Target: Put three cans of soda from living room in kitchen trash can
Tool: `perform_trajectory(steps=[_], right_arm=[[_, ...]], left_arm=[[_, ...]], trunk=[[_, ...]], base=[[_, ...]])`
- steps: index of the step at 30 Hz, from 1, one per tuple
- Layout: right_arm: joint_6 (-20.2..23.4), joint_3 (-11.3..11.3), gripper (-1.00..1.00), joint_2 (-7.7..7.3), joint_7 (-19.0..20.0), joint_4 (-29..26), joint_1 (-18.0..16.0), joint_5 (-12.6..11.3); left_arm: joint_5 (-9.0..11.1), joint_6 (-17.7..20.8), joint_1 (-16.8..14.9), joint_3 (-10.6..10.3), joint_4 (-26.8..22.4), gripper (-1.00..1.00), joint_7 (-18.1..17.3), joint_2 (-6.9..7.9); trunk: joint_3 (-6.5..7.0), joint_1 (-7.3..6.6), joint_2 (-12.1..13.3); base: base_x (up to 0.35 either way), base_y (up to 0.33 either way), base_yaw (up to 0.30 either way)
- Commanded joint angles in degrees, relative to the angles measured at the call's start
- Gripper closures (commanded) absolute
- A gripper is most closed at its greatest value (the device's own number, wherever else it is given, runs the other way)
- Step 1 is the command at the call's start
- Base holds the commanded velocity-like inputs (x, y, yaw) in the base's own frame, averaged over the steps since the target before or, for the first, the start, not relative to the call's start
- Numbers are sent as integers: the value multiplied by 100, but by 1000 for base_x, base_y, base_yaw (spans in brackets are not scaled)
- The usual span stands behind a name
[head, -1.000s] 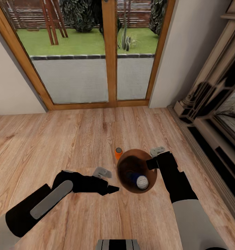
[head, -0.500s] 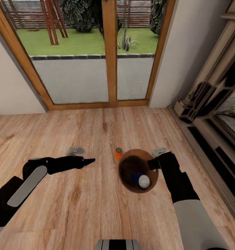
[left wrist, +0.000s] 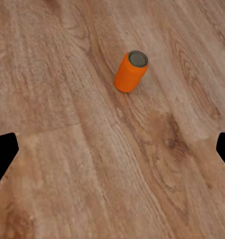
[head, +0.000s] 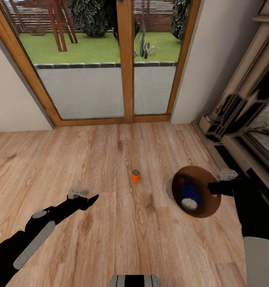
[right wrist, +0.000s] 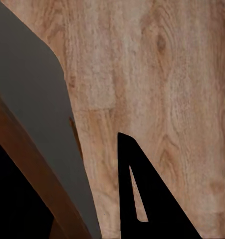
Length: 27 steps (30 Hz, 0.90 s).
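Reaching low, left arm (head: 51,217) faces orange can (head: 135,175).

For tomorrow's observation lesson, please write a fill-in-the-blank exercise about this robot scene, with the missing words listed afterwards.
1. The small orange cylindrical can stands upright on the ____ plank floor.
2. The dark blue can lies inside the grey ____ with the brown inside.
3. The right gripper grips that container by its ____.
4. The left gripper holds ____.

Missing words: wood; bin; rim; nothing
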Motion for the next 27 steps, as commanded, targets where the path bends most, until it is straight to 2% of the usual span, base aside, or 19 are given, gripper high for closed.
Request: perform_trajectory(steps=[1, 4, 5, 7, 8, 9, 11, 13, 15, 18, 20, 22, 27], right_arm=[[-85, -194, 100, -49, 240, -45, 113, -25], [-646, -586, 100, -79, 527, -77, 349, -27], [-995, -782, 100, -77, 625, -84, 517, -33], [-1396, -991, 100, -71, 690, -85, 726, -42], [-1845, -1220, 100, -53, 731, -80, 936, -57], [-2080, -1338, 100, -37, 746, -71, 1025, -79], [-2959, -1742, 100, 81, 789, -26, 1249, -292], [-3455, -1974, 100, 143, 806, 44, 1380, -503], [-3806, -2117, 100, 177, 809, 146, 1544, -679], [-4482, -2305, 100, 204, 809, 541, 1746, -1078], [-4675, -2385, 100, 202, 804, 675, 1762, -1150], [-5066, -2572, 100, 212, 803, 875, 1779, -1228], [-5324, -2691, 100, 226, 804, 1115, 1788, -1265]], left_arm=[[3, -335, 43, -11, 211, -100, -5, 2], [-146, -880, 134, -45, 569, -100, -6, -3], [-273, -1119, 210, -90, 731, -100, -6, -12], [-433, -1348, 288, -129, 876, -100, -5, -22], [-599, -1544, 346, -156, 1003, -100, 6, -37], [-670, -1623, 368, -165, 1059, -100, 10, -52], [-853, -1826, 419, -190, 1269, -100, 21, -155], [-939, -1964, 436, -199, 1436, -100, 23, -227], [-1008, -2101, 445, -203, 1571, -100, 21, -268], [-1065, -2243, 524, -207, 1693, -100, 18, -306], [-1068, -2254, 577, -209, 1696, -100, 19, -308], [-1071, -2309, 654, -214, 1700, -100, 19, -311], [-1076, -2389, 698, -216, 1714, -100, 9, -313]], trunk=[[-3, -1, -2], [-3, -1, -2], [-3, -1, -2], [-3, -1, -2], [-3, -1, -2], [-3, -1, -2], [-3, -1, -2], [-3, -1, -2], [-3, -1, -2], [-3, -1, -2], [-3, -1, -2], [-3, -1, -2], [-3, -1, -2]], base=[[0, 0, 0], [0, 0, 0], [0, 0, 0], [0, 0, 0], [0, 0, 0], [0, 0, 0], [0, 0, 0], [0, 0, 0], [0, 0, 0], [0, 0, 0], [0, 0, 0], [0, 0, 0], [0, 0, 0]])
